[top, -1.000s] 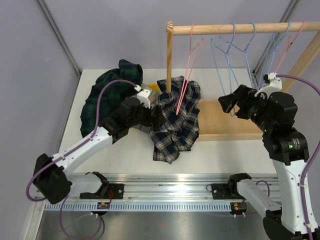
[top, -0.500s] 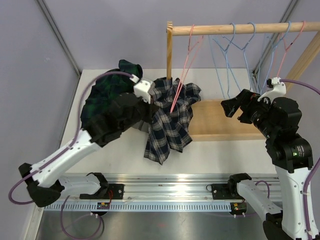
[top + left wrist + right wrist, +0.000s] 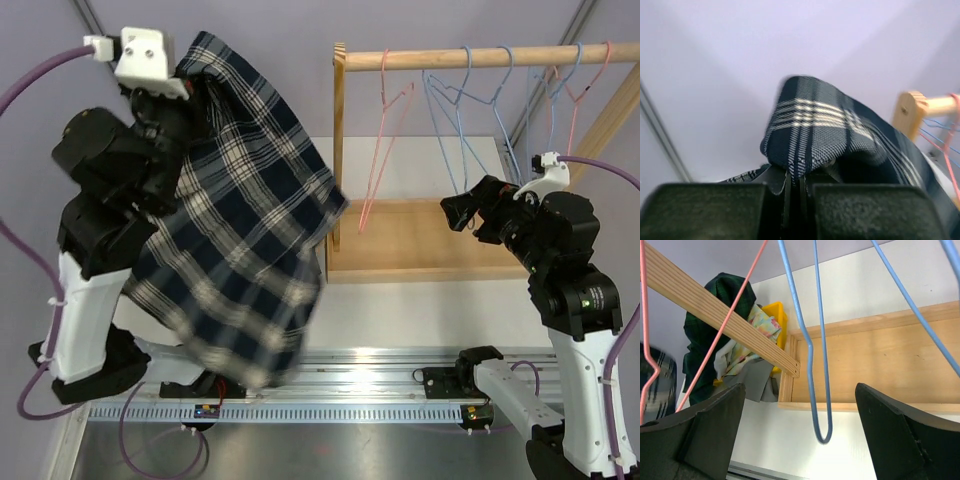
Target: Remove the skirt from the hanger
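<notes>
The navy-and-white plaid skirt (image 3: 240, 230) hangs in the air at the left, off the hanger, and drapes down past the table's near edge. My left gripper (image 3: 795, 176) is raised high and shut on a fold of the skirt (image 3: 815, 120); in the top view the cloth hides its jaws. The pink hanger (image 3: 381, 150) hangs bare on the wooden rail (image 3: 480, 57). My right gripper (image 3: 462, 212) stands open to the right of it, and a blue hanger's lower loop (image 3: 822, 432) hangs between its fingers (image 3: 710, 430) without touching them.
Several blue and pink hangers (image 3: 470, 100) hang along the rail. The rack has an upright post (image 3: 339, 150) and a wooden base tray (image 3: 880, 355). A dark green plaid garment (image 3: 702, 320), a yellow bin (image 3: 778, 315) and other cloth lie left of the rack.
My left gripper shut on the skirt, then swung up and to the left, lifting the skirt away from the pink hanger, which already hung empty. The right arm barely moved.
</notes>
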Robot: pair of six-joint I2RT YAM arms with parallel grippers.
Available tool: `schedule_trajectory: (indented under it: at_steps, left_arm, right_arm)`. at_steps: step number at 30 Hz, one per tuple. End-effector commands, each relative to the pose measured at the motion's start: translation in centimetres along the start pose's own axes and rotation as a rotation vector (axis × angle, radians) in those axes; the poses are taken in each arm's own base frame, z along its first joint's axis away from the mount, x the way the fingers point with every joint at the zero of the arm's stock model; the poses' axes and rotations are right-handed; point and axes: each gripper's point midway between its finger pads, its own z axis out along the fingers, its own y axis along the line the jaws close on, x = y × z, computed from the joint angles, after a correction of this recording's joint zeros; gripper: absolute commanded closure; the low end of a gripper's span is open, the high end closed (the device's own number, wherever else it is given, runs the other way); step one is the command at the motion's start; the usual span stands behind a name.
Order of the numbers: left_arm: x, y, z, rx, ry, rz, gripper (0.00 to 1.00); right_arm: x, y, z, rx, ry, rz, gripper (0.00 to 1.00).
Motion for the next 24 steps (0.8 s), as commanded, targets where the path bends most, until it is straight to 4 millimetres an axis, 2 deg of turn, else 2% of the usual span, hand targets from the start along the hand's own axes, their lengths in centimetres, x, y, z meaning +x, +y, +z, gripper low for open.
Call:
schedule_trajectory:
  at_steps: [1,3,4,5,7,10,11,13,14,15,17,18,19,20,21,24]
  left_arm:
    - [-0.9,-0.1,4.5,-0.034,-0.038,0.115,1.00]
    - [-1.5,0.8,5.8,-0.065,-0.061,0.129,1.00]
    - [-2.5,1.1,6.1,-0.067,-0.090,0.126,1.00]
    - [-1.7,0.9,7.5,-0.067,-0.078,0.140,1.00]
    - [-1.7,2.0,8.6,-0.092,-0.085,0.152,1.00]
    - [-0.3,2.9,10.3,-0.122,-0.067,0.170,1.00]
    - [1.3,3.0,11.0,-0.128,-0.031,0.184,1.00]
    - [2.6,4.2,10.7,-0.173,-0.006,0.195,1.00]
    - [6.9,3.9,11.8,-0.174,0.057,0.218,1.00]
    - [6.9,4.9,10.7,-0.195,0.044,0.207,1.00]
    - [10.5,5.4,10.6,-0.214,0.069,0.150,1.00]
    - [17.0,6.4,10.5,-0.230,0.188,0.163,1.00]
    - [17.7,6.7,9.7,-0.236,0.172,0.090,1.00]
    - [20.1,7.3,9.3,-0.252,0.210,0.068,1.00]
    - [25.5,8.4,8.4,-0.281,0.311,0.068,1.00]
    - [31.5,9.2,6.3,-0.333,0.430,-0.049,1.00]
  right_arm:
    - [-0.9,0.1,0.2,-0.002,-0.040,-0.007,0.01]
    - [-0.9,0.0,0.0,0.004,-0.040,-0.016,0.01]
    - [-0.8,0.0,0.0,0.003,-0.034,-0.017,0.01]
    - [-0.8,0.1,-0.2,-0.003,-0.036,-0.021,0.01]
    - [-0.5,0.0,-0.2,0.000,-0.026,-0.020,0.01]
    - [-0.4,-0.2,-0.5,0.008,-0.021,-0.031,0.01]
    - [-0.3,-0.4,-0.6,0.014,-0.022,-0.040,0.01]
    - [-0.3,-0.6,-0.9,0.024,-0.027,-0.048,0.01]
    - [-0.3,-0.7,-0.9,0.027,-0.024,-0.049,0.01]
    - [-0.2,-0.7,-0.9,0.028,-0.023,-0.051,0.01]
    - [-0.3,-0.7,-1.0,0.028,-0.026,-0.051,0.01]
    - [-0.3,-0.7,-1.1,0.027,-0.028,-0.049,0.01]
    - [-0.3,-0.7,-1.1,0.026,-0.027,-0.051,0.01]
    - [-0.3,-0.7,-1.1,0.026,-0.029,-0.051,0.01]
    - [-0.3,-0.6,-1.1,0.024,-0.028,-0.051,0.01]
    - [-0.3,-0.6,-1.2,0.020,-0.028,-0.051,0.01]
